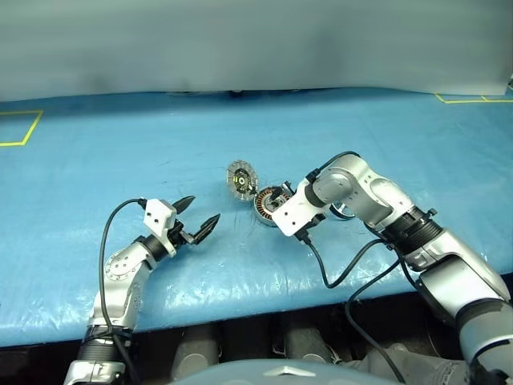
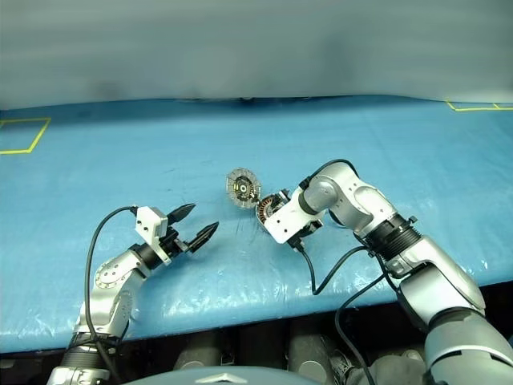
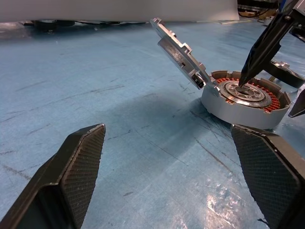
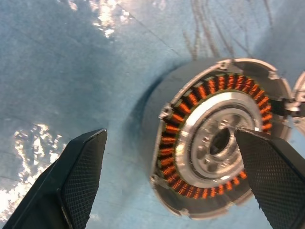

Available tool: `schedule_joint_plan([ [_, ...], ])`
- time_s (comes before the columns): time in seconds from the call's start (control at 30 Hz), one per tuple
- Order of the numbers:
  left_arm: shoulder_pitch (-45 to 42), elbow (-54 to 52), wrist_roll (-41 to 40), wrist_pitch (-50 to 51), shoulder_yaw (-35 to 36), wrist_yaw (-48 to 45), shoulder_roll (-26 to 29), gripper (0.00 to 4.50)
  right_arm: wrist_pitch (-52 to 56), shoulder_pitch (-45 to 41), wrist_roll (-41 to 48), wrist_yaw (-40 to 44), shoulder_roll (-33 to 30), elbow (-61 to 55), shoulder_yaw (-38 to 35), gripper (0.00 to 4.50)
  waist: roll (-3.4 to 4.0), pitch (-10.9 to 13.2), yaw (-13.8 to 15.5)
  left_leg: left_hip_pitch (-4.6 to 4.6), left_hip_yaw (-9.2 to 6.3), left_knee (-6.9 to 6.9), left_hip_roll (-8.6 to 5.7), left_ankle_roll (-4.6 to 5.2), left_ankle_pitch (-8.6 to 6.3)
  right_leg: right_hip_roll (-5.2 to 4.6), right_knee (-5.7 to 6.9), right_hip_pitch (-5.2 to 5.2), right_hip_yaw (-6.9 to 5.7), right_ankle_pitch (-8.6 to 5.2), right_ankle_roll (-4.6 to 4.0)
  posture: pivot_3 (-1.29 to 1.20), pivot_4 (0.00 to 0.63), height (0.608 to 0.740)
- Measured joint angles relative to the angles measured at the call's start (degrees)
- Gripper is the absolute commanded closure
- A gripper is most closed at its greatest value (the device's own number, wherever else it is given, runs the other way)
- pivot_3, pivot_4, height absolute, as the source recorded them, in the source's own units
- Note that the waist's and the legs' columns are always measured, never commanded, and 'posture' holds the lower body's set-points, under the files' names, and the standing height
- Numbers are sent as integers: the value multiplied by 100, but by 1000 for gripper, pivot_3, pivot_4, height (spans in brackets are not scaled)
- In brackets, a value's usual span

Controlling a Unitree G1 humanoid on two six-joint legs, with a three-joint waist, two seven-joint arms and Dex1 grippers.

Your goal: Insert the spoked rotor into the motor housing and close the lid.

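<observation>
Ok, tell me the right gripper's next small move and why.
Probably lift the right gripper clear of the motor housing. Its jaws are open, one fingertip pokes at the centre hub, and the lid stands tilted up at the rim; it could hardly swing shut past that finger.

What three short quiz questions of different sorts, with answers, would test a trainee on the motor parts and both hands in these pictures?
1. True or false: the lid lies shut flat over the motor housing.
2. Which hand has a fingertip at the housing's silver centre hub? A) the left hand B) the right hand
3. Fill in: the ring around the hub is made of ____-coloured windings.

Key
1. False: the lid stands tilted open, joined at the housing's rim.
2. B: the left wrist view shows one right finger pointing down onto the hub, both fingers spread apart; the left hand stands open, away from the parts.
3. Copper-orange.
</observation>
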Motion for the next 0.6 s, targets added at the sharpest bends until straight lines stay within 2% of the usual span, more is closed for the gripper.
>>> schedule_joint_plan([
  [0.2,-5,0,0,1,-1,2,0,0,3,41,-35,68,33,103,10,15,0,0,-4,9,-1,1,-2,2,-1,2,1,7,-2,-2,-3,0,150,740],
  [0.3,1,0,0,1,-1,14,-2,0,-3,-14,-38,85,97,335,2,552,-1,-1,-4,21,0,1,0,2,-2,1,1,18,-1,-17,-28,0,150,740],
  [0.4,5,-1,0,1,-1,44,-8,0,-9,-98,-53,-60,200,643,-31,1500,-1,-1,-2,36,3,1,4,4,-3,-2,4,25,3,-17,-28,0,150,740],
  [0.47,24,-1,0,1,-1,60,-11,0,-15,-144,-71,-168,241,808,-34,1500,-1,-1,9,41,0,1,6,5,-3,-5,4,21,2,-17,-28,0,150,740],
  [0.57,62,-1,0,1,-2,86,-13,0,-20,-147,-52,-199,240,873,-49,2066,-1,-1,22,45,-2,1,3,8,-5,-10,2,18,1,-17,-28,0,150,740],
  [0.6,64,-2,0,1,-3,88,-14,0,-10,-137,-43,-177,237,838,-61,2405,-3,-2,22,45,-1,2,3,9,-5,-11,2,19,1,-17,-28,0,150,740],
])
